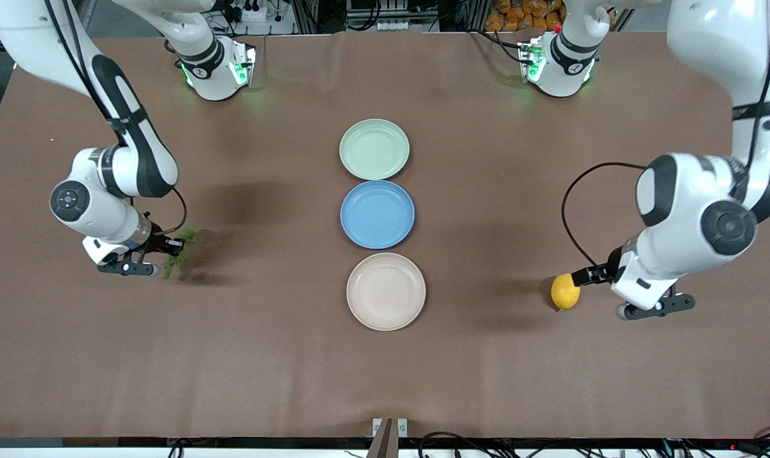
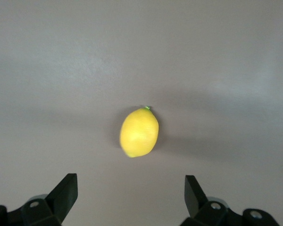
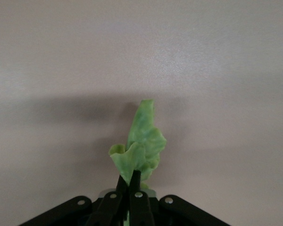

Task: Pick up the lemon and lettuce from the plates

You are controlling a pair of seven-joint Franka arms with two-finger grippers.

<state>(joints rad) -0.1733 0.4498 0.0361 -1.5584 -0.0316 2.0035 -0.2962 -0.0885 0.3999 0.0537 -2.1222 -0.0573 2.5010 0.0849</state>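
The lemon [image 1: 565, 291] lies on the brown table toward the left arm's end, off the plates. My left gripper [image 1: 582, 278] is open and empty right beside and above it. In the left wrist view the lemon [image 2: 139, 132] sits ahead of the wide-open gripper [image 2: 130, 181], touching neither finger. My right gripper [image 1: 162, 253] is shut on the lettuce [image 1: 178, 249] and holds it low over the table toward the right arm's end. The right wrist view shows the leaf [image 3: 140, 146] sticking out of the shut gripper [image 3: 129, 176]. The mint plate [image 1: 374, 149] and the beige plate [image 1: 386, 291] are empty.
An empty blue plate [image 1: 377, 214] lies between the mint and beige plates in the middle of the table. The arm bases stand along the table edge farthest from the front camera. Cables run along the nearest edge.
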